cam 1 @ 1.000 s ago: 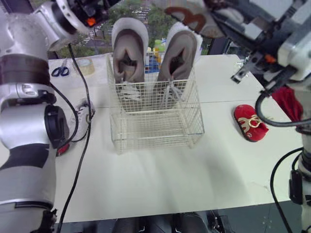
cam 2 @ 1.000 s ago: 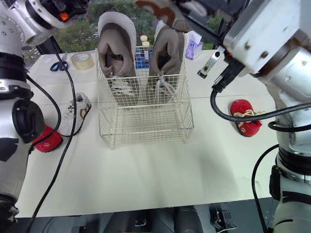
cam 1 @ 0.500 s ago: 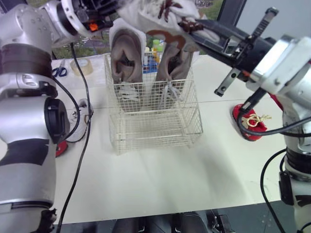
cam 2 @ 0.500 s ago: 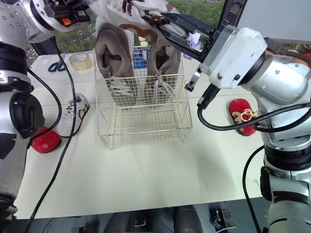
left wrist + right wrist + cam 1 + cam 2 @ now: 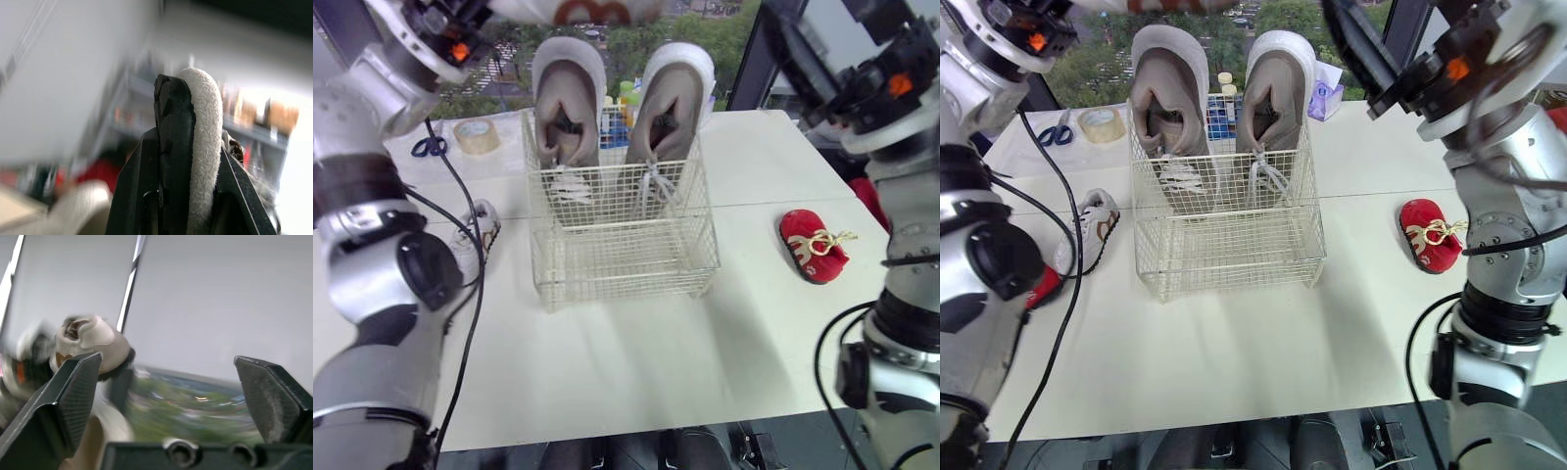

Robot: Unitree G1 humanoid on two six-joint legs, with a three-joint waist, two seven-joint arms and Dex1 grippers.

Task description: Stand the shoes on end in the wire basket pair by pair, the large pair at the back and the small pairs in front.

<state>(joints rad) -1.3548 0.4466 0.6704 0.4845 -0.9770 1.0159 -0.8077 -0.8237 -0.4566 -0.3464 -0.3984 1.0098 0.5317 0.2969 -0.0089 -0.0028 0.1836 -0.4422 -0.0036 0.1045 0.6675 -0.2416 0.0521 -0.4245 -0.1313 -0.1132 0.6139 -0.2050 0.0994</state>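
Clamping the fuzzy pale edge of a small white shoe [image 5: 203, 147], the left gripper [image 5: 193, 117] shows in the left wrist view with its black fingers [image 5: 171, 127] pressed on either side of that edge. The room behind it is a blur.

In the right wrist view, the right gripper [image 5: 167, 357] is spread wide. Its fingers [image 5: 73, 391] stand far apart with nothing held between them. A blurred, whitish, rounded thing sits close to one finger, and I cannot tell what it is.

In the left eye view, the left arm [image 5: 391, 69] is held high with its elbow bent, the forearm reaching up toward 11 o'clock. The small white shoe, with a brown mark on it, hangs at 12 o'clock above the wire basket [image 5: 626, 257]. The right arm [image 5: 901, 127] is also held high, at 2 o'clock, with a black finger slanting up toward 1 o'clock. The basket stands in the middle of the table [image 5: 636, 372]. In its 12 o'clock half, one large shoe [image 5: 566, 113] and its mate [image 5: 674, 108] stand on end side by side, laces low, their tops rising well above the rim.

In the right eye view, a red shoe [image 5: 1430, 247] lies on the table at 3 o'clock of the basket, well apart from it. A white sneaker [image 5: 1087, 227] lies near the basket at 9 o'clock, crossed by the left arm's cable. A sliver of a second red shoe [image 5: 1046, 286] peeks out from behind that arm at 8 o'clock. A tape roll [image 5: 1102, 124] and scissors [image 5: 1058, 129] lie at 10 o'clock near the table's far edge.
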